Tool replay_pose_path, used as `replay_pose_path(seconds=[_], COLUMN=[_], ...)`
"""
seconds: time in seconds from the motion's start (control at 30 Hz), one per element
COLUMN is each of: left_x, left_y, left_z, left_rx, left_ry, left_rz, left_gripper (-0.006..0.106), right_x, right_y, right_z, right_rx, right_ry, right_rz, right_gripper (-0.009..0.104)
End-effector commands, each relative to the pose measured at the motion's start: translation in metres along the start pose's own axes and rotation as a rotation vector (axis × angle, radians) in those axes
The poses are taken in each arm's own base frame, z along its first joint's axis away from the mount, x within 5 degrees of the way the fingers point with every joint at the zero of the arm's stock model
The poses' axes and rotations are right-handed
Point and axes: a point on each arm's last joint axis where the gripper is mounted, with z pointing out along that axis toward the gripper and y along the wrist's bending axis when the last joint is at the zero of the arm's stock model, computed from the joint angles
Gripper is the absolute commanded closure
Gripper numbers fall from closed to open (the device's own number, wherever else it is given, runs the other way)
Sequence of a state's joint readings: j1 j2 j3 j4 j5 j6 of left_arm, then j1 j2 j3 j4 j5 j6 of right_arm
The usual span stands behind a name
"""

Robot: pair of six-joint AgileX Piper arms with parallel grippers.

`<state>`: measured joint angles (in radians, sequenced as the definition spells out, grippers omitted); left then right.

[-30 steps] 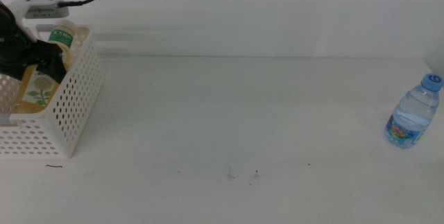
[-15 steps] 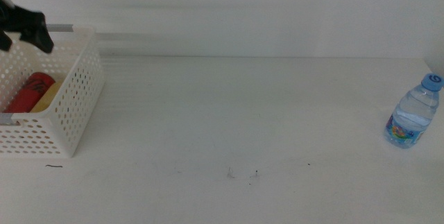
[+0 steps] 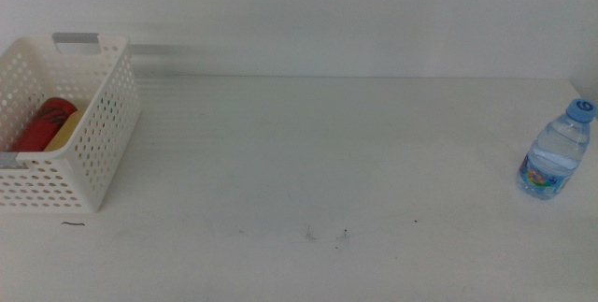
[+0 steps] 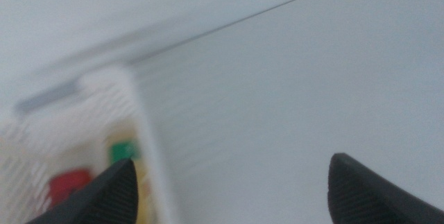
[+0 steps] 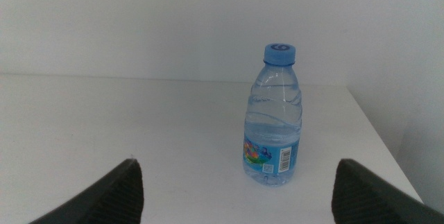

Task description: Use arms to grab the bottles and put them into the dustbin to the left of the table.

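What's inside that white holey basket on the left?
In the dustbin lie a red can and, beside it, a yellow tea bottle. The wall hides their lower parts and the floor, so anything else there cannot be seen.

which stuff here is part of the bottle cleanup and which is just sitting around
Part of the job:
- water bottle, upright near the table's right edge, not yet binned
- red can and yellow tea bottle, lying in the dustbin
- left gripper, open above the dustbin
- right gripper, open, facing the water bottle

Just there:
- table
- small dark specks
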<state>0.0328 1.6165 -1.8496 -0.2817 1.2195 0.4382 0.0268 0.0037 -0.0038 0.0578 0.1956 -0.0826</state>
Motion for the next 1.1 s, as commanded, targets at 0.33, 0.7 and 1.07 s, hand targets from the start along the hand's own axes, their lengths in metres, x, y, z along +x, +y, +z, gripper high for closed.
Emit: replay_pose_path(seconds=[0.33,0.7,1.07], left_x=[0.037,0.108,0.179], left_y=[-0.102,-0.121,-0.127], left_z=[-0.040,-0.099,-0.137], left_rx=[0.185,0.196,0.096], left_ry=[-0.295,-0.342,-0.418], left_rz=[0.240,0.244,0.142], left_gripper=[0.007,0.007,0.007], right_x=[0.000,0.000,0.000], right_y=[-0.001,-0.001,-0.001], right_z=[0.000,0.000,0.000], right_rx=[0.009,0.009,0.009], right_ry=[-0.010,-0.010,-0.010], right_rz=[-0.007,-0.007,-0.007], right_gripper=[0.012,0.012,0.012])
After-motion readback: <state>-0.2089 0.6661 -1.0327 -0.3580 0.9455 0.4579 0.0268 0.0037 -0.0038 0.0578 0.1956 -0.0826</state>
